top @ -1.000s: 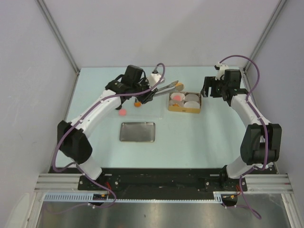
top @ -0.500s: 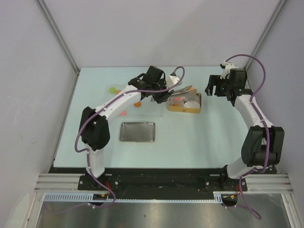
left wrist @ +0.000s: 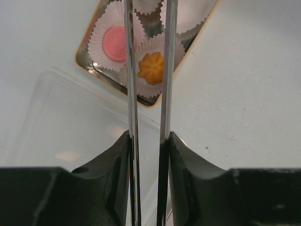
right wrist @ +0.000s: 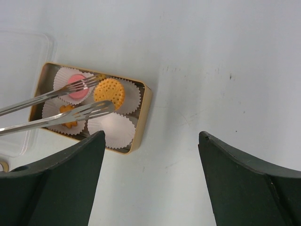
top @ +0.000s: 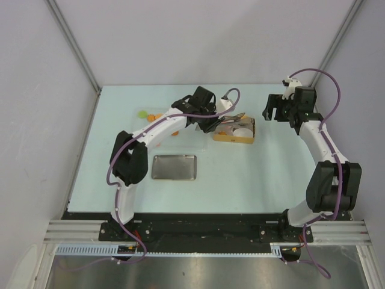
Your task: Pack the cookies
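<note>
My left gripper (top: pixel 209 118) is shut on metal tongs (top: pixel 231 118), whose tips are apart over the gold box (top: pixel 248 139). The box holds white paper cups. In the right wrist view a pink cookie (right wrist: pixel 75 84) and a small orange flower cookie (right wrist: pixel 65 111) each lie in a cup, a round orange cookie is held in the tong tips, and two cups are empty. The left wrist view shows my left gripper (left wrist: pixel 148 136), the tongs (left wrist: pixel 130 70), the pink cookie (left wrist: pixel 116 43) and the flower cookie (left wrist: pixel 151 67). My right gripper (top: pixel 280 112) is open and empty right of the box, and it also shows in the right wrist view (right wrist: pixel 151 136).
A green cookie (top: pixel 142 113) and an orange cookie (top: pixel 151 117) lie at the far left, another orange one (top: pixel 174 133) by my left arm. A metal tray (top: pixel 174 167) sits in front. A clear plastic lid (left wrist: pixel 70 122) lies left of the box.
My left arm swung right and brought the tongs over the box. The round orange cookie held in the tong tips is now over a cup. My right gripper drew back slightly.
</note>
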Robot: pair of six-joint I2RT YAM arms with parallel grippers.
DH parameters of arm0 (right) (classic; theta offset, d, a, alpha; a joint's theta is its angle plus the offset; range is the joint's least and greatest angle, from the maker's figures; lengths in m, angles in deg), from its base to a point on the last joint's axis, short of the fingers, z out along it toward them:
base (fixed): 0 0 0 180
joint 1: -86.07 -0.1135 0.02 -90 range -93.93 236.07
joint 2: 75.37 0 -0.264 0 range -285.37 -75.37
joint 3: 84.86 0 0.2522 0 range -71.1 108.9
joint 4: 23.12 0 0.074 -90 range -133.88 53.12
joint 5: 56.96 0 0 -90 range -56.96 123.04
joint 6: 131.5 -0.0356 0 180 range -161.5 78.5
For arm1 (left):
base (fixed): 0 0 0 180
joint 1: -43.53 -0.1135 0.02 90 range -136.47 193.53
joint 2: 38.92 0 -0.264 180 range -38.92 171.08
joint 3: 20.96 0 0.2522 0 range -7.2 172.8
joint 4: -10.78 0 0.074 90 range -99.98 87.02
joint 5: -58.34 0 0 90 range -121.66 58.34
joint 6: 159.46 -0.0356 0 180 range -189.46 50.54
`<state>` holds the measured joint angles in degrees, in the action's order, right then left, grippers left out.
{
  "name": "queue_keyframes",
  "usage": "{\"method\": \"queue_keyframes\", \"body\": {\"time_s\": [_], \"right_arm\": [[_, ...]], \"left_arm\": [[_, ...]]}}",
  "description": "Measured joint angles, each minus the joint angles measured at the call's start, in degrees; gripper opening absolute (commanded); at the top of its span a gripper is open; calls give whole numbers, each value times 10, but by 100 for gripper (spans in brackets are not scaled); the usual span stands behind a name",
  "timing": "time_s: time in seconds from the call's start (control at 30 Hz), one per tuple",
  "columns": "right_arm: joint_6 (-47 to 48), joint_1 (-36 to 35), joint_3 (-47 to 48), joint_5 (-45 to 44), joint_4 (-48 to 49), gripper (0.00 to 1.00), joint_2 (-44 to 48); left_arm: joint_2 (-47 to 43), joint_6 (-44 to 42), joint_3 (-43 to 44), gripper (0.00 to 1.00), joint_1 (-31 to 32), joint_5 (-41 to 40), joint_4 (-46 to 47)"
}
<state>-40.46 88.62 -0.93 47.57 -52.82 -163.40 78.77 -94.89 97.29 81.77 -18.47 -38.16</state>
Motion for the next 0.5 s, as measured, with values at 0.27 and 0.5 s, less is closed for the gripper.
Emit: {"method": "queue_keyframes", "body": {"time_s": [0.27,0.5], "right_arm": [[0,4,0,1,0,84,5],[0,6,0,5,0,85,5]], "left_arm": [[12,0,0,24,1,-10,0],[26,0,0,25,2,-15,0]]}}
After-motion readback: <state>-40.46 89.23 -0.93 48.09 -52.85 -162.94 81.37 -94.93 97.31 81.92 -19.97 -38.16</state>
